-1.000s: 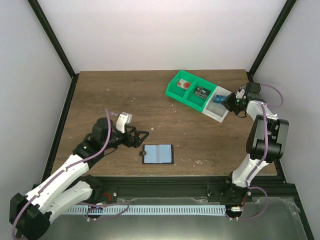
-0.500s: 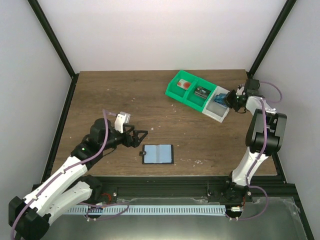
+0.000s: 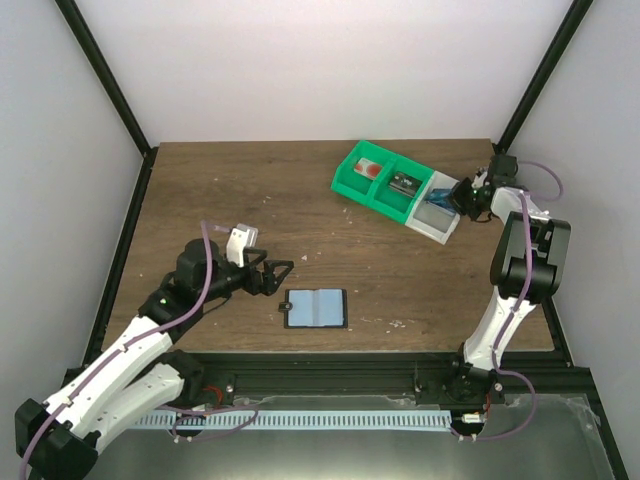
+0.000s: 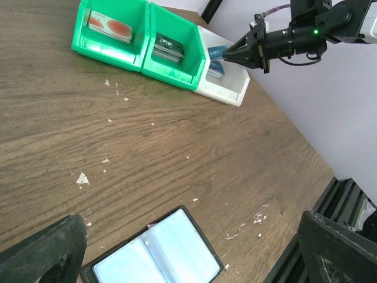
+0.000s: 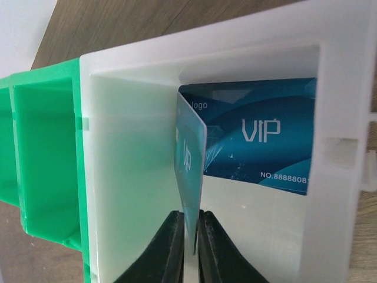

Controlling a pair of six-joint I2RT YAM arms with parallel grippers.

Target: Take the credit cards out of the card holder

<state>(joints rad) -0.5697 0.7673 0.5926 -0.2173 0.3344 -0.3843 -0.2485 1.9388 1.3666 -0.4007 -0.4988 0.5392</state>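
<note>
Card holder [image 3: 316, 308] lay open, pale blue inside, black-edged. Beside it my left gripper [image 3: 283, 272] gaped; my right gripper [image 3: 457, 198] pinched a card [image 5: 189, 159].

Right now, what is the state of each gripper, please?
Left gripper: jaws open, holding nothing.
Right gripper: jaws closed on a blue VIP card, inside the white bin.

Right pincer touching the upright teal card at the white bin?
Touching. Right wrist view: the right pincer pinches the upright teal card by its lower edge, over the white bin.
</note>
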